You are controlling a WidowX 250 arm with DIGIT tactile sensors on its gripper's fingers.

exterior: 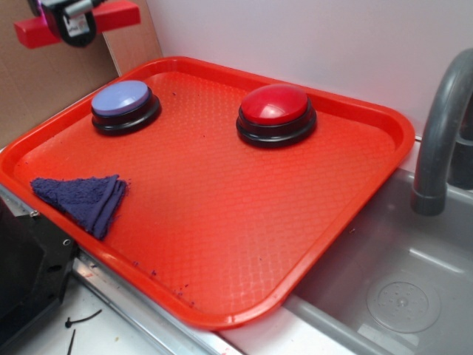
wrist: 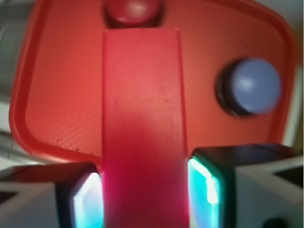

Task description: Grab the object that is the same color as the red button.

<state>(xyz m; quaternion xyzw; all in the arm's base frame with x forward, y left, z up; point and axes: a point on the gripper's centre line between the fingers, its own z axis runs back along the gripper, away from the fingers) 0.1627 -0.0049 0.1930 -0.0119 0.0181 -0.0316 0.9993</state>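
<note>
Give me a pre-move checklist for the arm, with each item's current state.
1. Red block sits between the gripper fingers: ok.
2. Block lifted off the red tray: ok, exterior view shows it high at upper left.
3. Block colour matches the red button: ok.
4. Lavender button and blue cloth untouched on the tray: ok.
5. Grip firmness: cannot tell.

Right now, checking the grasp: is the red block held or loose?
Held. The gripper is shut on the red block, lifted above the tray.
</note>
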